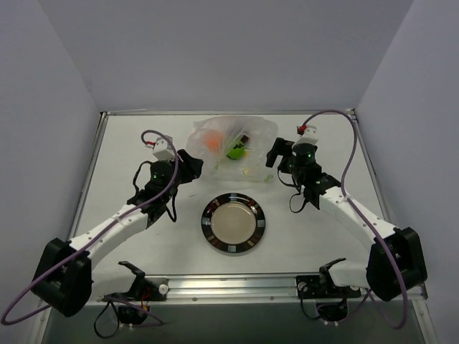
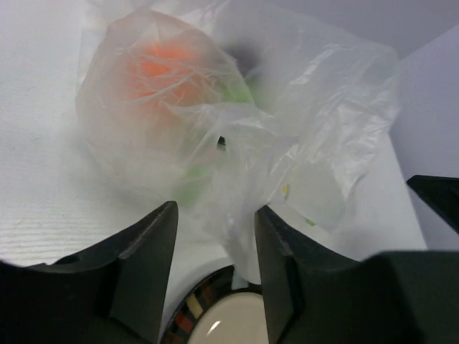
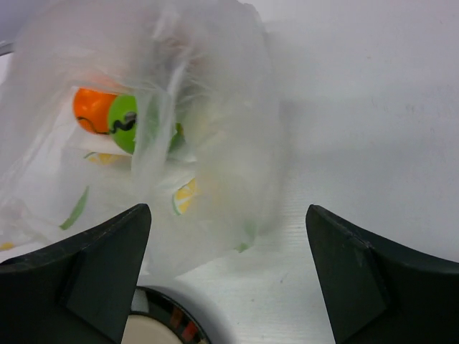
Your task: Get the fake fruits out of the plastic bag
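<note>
At the far middle of the surface (image 1: pixel 129 150) | left jaws: parted, bag film hanging between, unpinched | plastic bag (image 1: pixel 251 132): crumpled, holding orange fruit (image 1: pixel 212 141) and green fruit (image 1: pixel 235 151) | right jaws: spread wide, empty, beside bag | step, likely: first grasp; next: pinch film, find mouth

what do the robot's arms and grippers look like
The left arm and right arm each have white links and bulky black joints. A purple cable loops loosely along each arm, and a small green light glows near each wrist. The left gripper and right gripper have dark, wedge-shaped fingers.
</note>
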Robot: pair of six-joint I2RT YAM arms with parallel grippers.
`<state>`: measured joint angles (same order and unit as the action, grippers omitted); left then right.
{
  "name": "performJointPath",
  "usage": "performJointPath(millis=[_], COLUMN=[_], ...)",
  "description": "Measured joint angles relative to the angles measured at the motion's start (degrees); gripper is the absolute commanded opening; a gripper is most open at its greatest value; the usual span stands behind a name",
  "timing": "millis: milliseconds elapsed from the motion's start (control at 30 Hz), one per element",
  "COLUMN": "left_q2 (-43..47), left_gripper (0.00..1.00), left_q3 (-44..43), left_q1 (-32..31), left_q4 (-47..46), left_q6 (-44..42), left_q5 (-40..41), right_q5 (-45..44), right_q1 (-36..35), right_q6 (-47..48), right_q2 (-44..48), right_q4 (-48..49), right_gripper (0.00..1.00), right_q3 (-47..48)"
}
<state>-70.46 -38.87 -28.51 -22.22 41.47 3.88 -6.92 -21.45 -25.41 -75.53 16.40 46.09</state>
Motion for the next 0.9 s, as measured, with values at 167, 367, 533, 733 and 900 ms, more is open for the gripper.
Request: performJointPath(millis=[167,367,533,733,900], left_q2=[8.5,15.7,17.6,11.2,-1.8], left_gripper=[0.77,0.88,0.9,0.97,0.96], left_q3=[0.0,-0.2,-4.4,-15.9,-24.8], left_q1=[-1.3,-2.1,-4.3,-11.6,-14.8], left_q4=[4.8,15.4,24.0,27.4,28.4], left_q6=[-3.0,-6.0,-10.1,-17.2,-20.3], left_q5=[-0.5,-0.5,2.9,8.6,6.8], right_q5=[-1.3,-2.2,-3.5,-5.1,-5.1], right_q1=[-5.4,-6.8,-7.8,-8.3,-8.3], right_q6=[2.1,3.0,3.0,2.8,2.4], right_q2=[4.1,4.5,4.4,-1.0,-6.7], right_q4=[-2.0,-4.4,-4.8,-4.0,-2.7], right_gripper=[0.85,0.84,0.84,0.82,0.76], right_q3=[1.3,1.4,1.5,4.0,5.7])
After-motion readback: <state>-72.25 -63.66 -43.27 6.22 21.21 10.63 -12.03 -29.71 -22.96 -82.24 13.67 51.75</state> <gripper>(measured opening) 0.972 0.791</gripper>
